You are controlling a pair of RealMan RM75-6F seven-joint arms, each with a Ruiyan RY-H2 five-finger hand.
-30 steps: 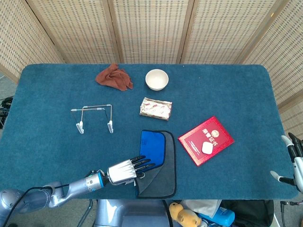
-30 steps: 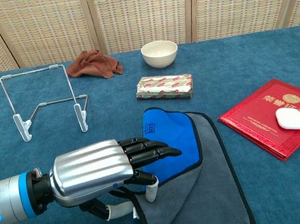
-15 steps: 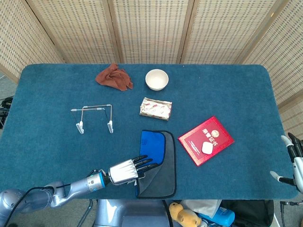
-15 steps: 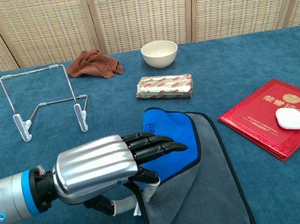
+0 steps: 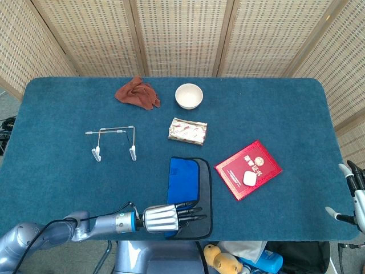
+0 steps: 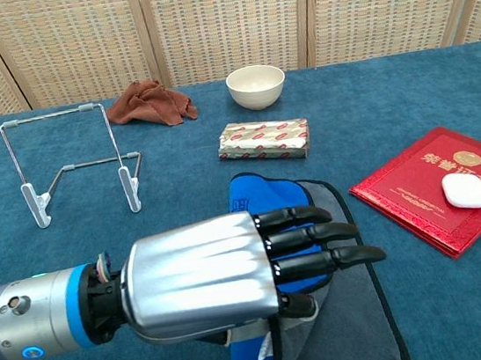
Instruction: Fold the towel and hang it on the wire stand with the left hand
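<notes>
From the head view, the towel [image 5: 191, 194] lies flat near the front edge of the blue table [image 5: 274, 108], blue on its left part and grey on its right, and the left hand [image 5: 171, 218] lies over its front end with dark fingers stretched toward the right across the cloth. Whether that hand pinches the cloth or only rests on it I cannot tell. The wire stand [image 5: 114, 141] stands upright well to the left of the towel and further back. The right hand [image 5: 352, 194] sits at the far right edge, off the table, its fingers apart and holding nothing. Also on the table are a rust-coloured rag [image 5: 137, 93], a white bowl [image 5: 189, 95], a wrapped packet [image 5: 187, 131], and a red booklet [image 5: 248, 169] with a small white pad [image 5: 249, 178] on it. In the chest view, the left hand [image 6: 235, 274] fills the foreground, its silver back turned to the camera and its fingers [image 6: 322, 260] straight and close together above the towel [image 6: 271, 207]; a blue edge shows beneath the palm. The stand [image 6: 74, 162] is at the left.
</notes>
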